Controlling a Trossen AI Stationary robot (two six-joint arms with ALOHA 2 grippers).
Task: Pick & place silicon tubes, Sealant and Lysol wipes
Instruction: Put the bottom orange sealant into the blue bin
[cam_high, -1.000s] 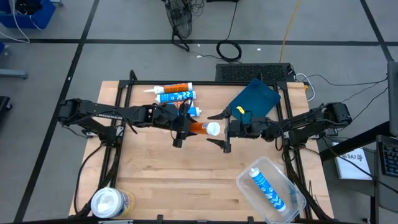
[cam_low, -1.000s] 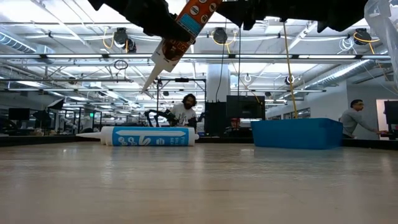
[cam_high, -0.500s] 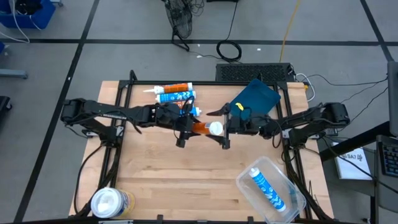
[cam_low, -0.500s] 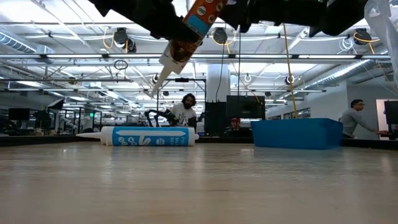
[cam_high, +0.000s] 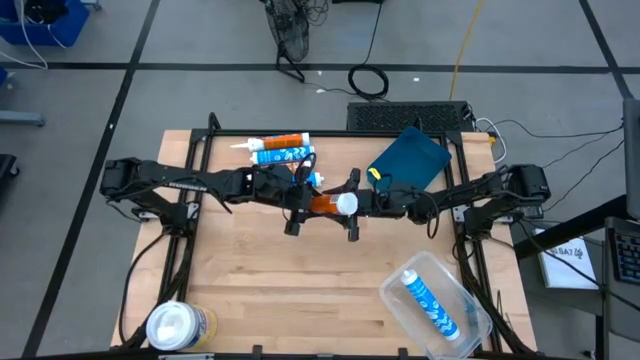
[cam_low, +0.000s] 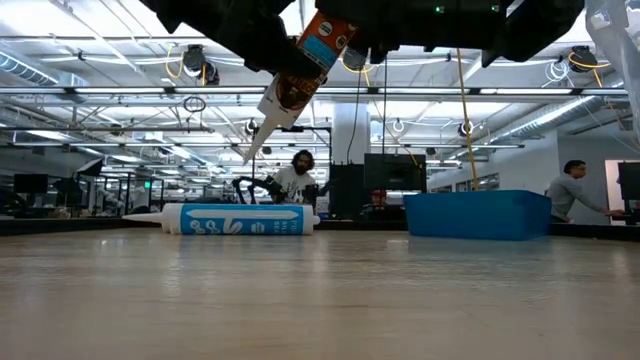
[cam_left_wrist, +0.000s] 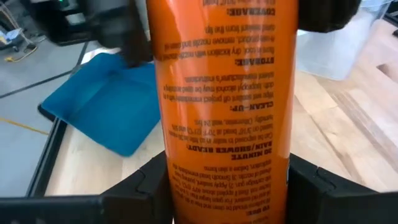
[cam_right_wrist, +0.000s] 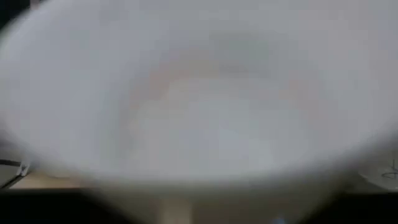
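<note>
- The orange sealant tube hangs in the air above the middle of the tabletop, between the two arms.
- Its long axis is tilted: in the low view the nozzle points down and away from its white base, which is raised towards the right arm.
- The left gripper pinches the tube's orange body.
- The right gripper is at the white base end, fingers drawn in around it; I cannot tell whether they grip.
- At least three more tubes lie side by side at the far edge of the tabletop.
- Another tube lies in the clear tub.
- The Lysol wipes stand at the near left corner.
</note>
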